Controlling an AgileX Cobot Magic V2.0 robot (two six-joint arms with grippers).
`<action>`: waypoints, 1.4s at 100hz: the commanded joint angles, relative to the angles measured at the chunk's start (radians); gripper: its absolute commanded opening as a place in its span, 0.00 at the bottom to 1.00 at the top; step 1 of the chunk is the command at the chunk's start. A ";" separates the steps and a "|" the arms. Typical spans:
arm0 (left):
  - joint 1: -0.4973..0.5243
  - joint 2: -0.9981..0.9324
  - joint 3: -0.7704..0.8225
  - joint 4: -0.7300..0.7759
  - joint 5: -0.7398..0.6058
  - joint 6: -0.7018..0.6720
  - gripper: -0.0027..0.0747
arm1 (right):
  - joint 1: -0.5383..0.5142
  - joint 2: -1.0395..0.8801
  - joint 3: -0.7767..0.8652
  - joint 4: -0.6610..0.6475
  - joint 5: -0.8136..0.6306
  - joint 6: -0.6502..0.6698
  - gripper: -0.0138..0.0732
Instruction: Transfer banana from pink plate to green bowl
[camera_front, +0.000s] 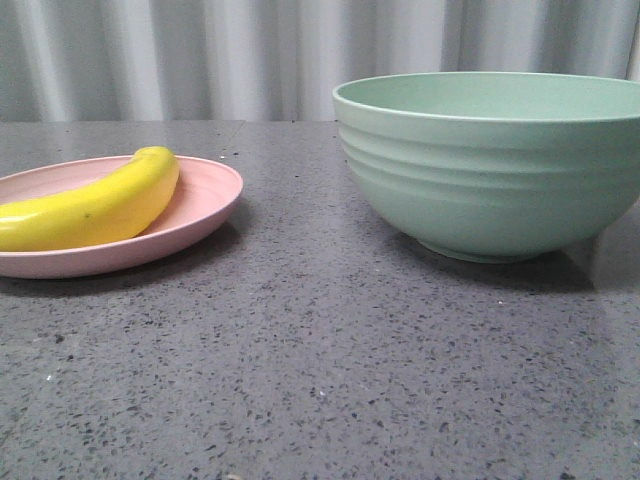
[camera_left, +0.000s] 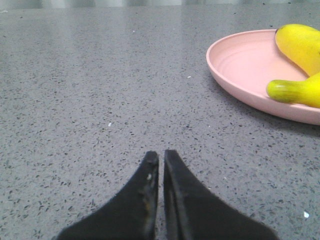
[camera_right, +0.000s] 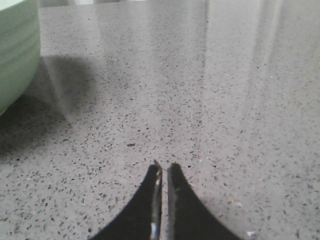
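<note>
The yellow banana (camera_front: 95, 208) lies on the pink plate (camera_front: 205, 200) at the left of the front view. The green bowl (camera_front: 490, 165) stands upright at the right, apart from the plate. Neither gripper shows in the front view. In the left wrist view my left gripper (camera_left: 161, 154) is shut and empty, low over the bare table, with the plate (camera_left: 240, 65) and banana (camera_left: 300, 45) ahead and off to one side. In the right wrist view my right gripper (camera_right: 164, 167) is shut and empty over the table, with the bowl's ridged wall (camera_right: 17, 50) at the picture's edge.
The grey speckled tabletop (camera_front: 300, 360) stretches between plate and bowl and in front of both. A pale pleated curtain (camera_front: 200, 50) hangs behind the table's far edge.
</note>
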 joint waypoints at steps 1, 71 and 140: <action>0.002 -0.029 0.010 -0.001 -0.059 -0.007 0.01 | -0.003 -0.023 0.020 -0.007 -0.021 -0.005 0.09; 0.002 -0.029 0.009 0.001 -0.149 -0.007 0.01 | -0.003 -0.023 0.020 0.031 -0.089 0.014 0.09; 0.002 -0.029 0.009 0.003 -0.278 -0.007 0.01 | -0.003 -0.023 0.020 0.090 -0.259 0.014 0.09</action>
